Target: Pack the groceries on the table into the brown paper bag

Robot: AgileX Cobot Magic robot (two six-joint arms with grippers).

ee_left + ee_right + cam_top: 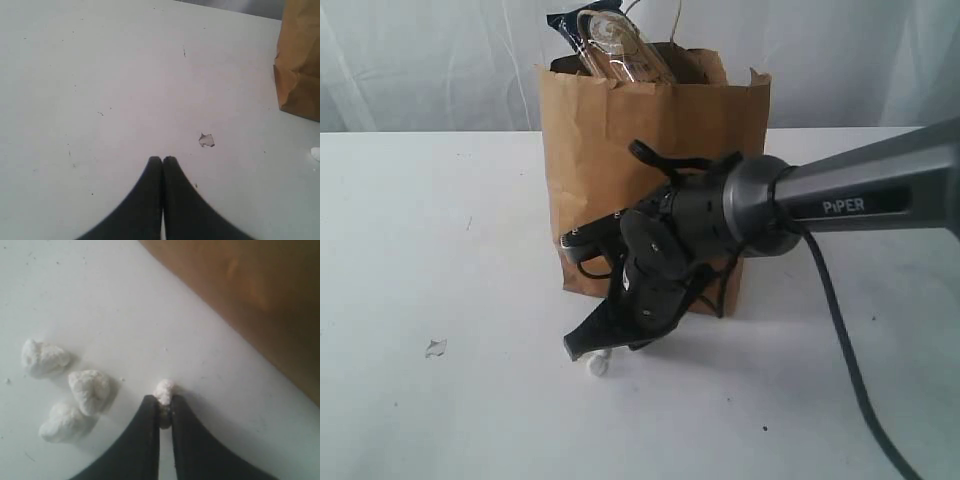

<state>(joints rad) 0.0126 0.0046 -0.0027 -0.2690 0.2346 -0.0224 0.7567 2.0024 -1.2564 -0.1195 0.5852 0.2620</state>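
Left claw point(162, 160) fingers pressed together over counter point(410, 420), chipped spot point(206, 140) just past it; right claw point(163, 405) down on counter, clamped on small white lump point(164, 389); three more lumps point(89, 390) loose just beside it, not touching it; right arm point(860, 195) crosses in front of bag point(610, 140), blocking its lower middle; bag upright behind claw, near but apart; dark packet point(565, 30) with clear front sticks out of its top.

Loose white lumps point(89, 390) and a scrap point(206, 140)
Three lie close together, a fourth lump point(164, 389) apart from them; the scrap lies alone.
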